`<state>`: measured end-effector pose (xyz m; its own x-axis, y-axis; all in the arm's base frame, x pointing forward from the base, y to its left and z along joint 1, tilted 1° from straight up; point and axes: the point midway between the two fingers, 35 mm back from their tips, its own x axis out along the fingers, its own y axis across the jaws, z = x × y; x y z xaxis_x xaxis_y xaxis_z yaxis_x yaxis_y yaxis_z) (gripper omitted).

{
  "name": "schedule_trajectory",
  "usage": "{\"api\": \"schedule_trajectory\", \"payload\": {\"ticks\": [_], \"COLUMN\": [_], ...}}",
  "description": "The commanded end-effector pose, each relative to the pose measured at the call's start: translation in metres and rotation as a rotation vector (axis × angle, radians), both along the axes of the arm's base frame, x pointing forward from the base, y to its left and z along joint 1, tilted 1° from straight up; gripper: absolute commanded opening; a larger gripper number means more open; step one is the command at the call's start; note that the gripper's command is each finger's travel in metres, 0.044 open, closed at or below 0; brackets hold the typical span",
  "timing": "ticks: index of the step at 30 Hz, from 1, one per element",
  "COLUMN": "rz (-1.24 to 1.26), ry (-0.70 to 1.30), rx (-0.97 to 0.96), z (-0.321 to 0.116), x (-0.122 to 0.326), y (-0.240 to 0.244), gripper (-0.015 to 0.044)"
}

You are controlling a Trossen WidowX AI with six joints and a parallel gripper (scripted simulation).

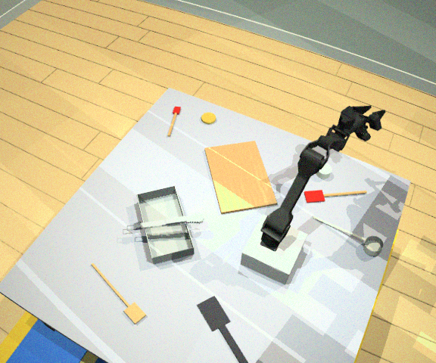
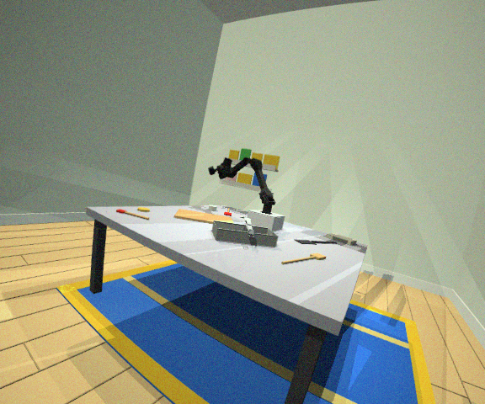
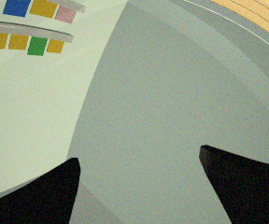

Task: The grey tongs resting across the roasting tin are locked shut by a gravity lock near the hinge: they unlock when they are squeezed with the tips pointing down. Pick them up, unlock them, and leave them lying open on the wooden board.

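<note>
Hovering with jaws spread apart, the gripper (image 1: 377,110) (image 2: 211,170) (image 3: 141,160) shows no readable writing

One grey table (image 2: 216,252), dark-legged, on a blue mat (image 2: 182,313) with yellow borders. Upon it: one black arm (image 2: 260,176), raised, on a white block (image 2: 276,222); one gripper (image 2: 216,168), aloft; one roasting tin (image 2: 230,235), grey tongs (image 2: 249,230) across it; one wooden board (image 2: 197,215); one yellow disc (image 2: 143,209). Behind: wall shelves (image 2: 245,185) bearing coloured boxes.
</note>
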<state>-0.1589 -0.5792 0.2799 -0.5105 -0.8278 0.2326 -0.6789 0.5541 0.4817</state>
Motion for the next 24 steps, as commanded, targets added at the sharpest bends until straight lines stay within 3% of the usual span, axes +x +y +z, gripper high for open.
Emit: {"api": "schedule_trajectory", "payload": {"ticks": [1,6,14,24], "rz": [0.003,0.045,0.192,0.44], "ry": [0.003,0.021,0.171,0.528], "rx": [0.006,0.056,0.237,0.507], "z": [-0.001,-0.006,-0.027,-0.067], "x": [0.002,0.034,0.14,0.307], "y": [-0.001,-0.008,-0.021,-0.003], "gripper": [0.0374,0.026,0.026,0.026]}}
